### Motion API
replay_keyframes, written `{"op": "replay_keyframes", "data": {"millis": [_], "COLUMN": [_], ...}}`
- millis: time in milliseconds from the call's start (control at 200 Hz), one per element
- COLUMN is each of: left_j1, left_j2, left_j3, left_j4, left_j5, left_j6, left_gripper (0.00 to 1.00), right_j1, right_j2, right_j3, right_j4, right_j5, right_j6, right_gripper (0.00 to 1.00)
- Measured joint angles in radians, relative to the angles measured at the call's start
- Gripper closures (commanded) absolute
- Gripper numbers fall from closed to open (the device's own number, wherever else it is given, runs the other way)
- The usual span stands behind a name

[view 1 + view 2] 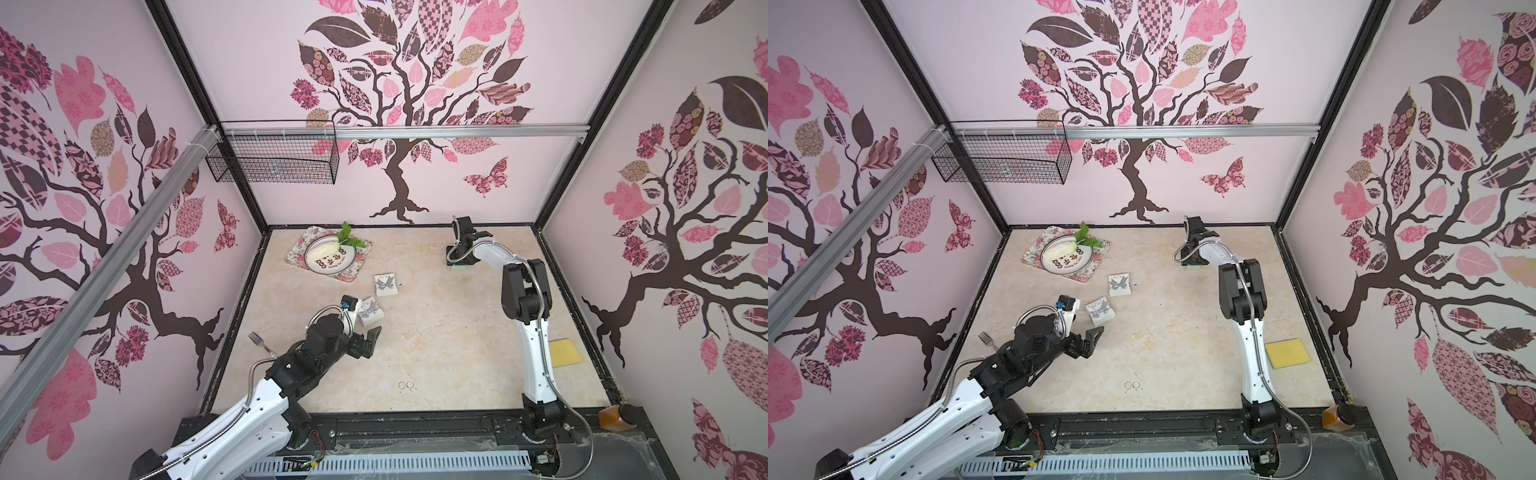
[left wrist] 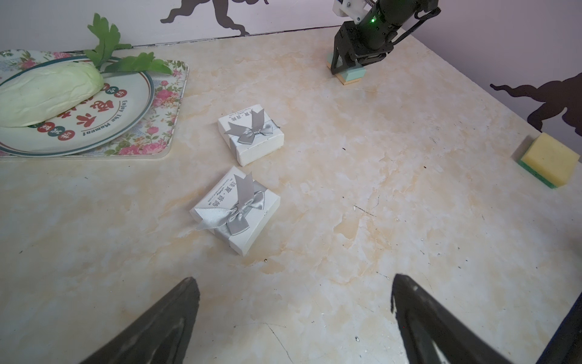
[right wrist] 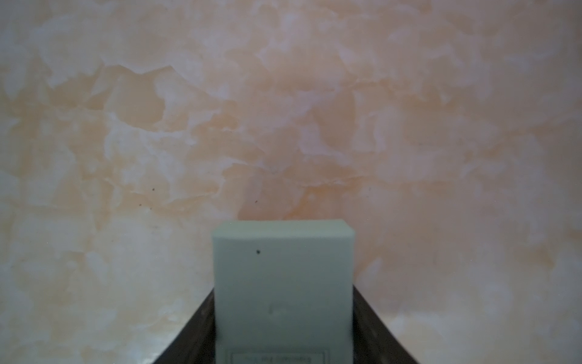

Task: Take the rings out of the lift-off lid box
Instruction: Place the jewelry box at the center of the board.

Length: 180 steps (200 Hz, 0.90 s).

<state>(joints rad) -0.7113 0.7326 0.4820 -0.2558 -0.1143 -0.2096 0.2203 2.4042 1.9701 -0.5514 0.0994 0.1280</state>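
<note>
Two thin silvery rings (image 1: 407, 385) (image 1: 1132, 385) lie side by side on the marble tabletop near its front edge. Two closed white boxes with grey bows sit mid-table, one nearer (image 2: 236, 209) and one farther (image 2: 250, 134). At the back right a pale green box (image 2: 354, 75) (image 3: 282, 268) with a tan base rests on the table. My right gripper (image 1: 459, 266) (image 3: 283, 290) is shut on it, its fingers pressed against both sides. My left gripper (image 1: 372, 338) (image 2: 294, 279) hovers open and empty just short of the nearer white box. Which box has the lift-off lid I cannot tell.
A floral tray (image 1: 353, 274) at the back left carries a plate with a cabbage and green leaves. A fork (image 1: 259, 343) lies by the left wall. A yellow sponge (image 1: 565, 352) sits at the right edge, with an amber bottle (image 1: 619, 417) at the front right corner. A wire basket (image 1: 274, 158) hangs on the back wall.
</note>
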Motion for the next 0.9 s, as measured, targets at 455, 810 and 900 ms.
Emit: {"op": "replay_keyframes", "data": {"millis": [455, 810, 900], "left_j1": [0.000, 0.005, 0.005], "left_j2": [-0.021, -0.045, -0.064], "left_j3": [-0.006, -0.048, -0.064], "left_j4": [0.008, 0.048, 0.061], "left_j5": [-0.012, -0.008, 0.013], "left_j6": [0.007, 0.056, 0.069], "left_gripper": [0.02, 0.02, 0.02], "right_j1": [0.024, 0.414, 0.474], "right_j2": [-0.146, -0.481, -0.442], "right_j3": [-0.069, -0.243, -0.229], "right_j4": [-0.076, 0.017, 0.016], "right_j5": [0.043, 0.028, 0.019], "right_j6": [-0.005, 0.064, 0.102], "right_gripper": [0.00, 0.00, 0.00]}}
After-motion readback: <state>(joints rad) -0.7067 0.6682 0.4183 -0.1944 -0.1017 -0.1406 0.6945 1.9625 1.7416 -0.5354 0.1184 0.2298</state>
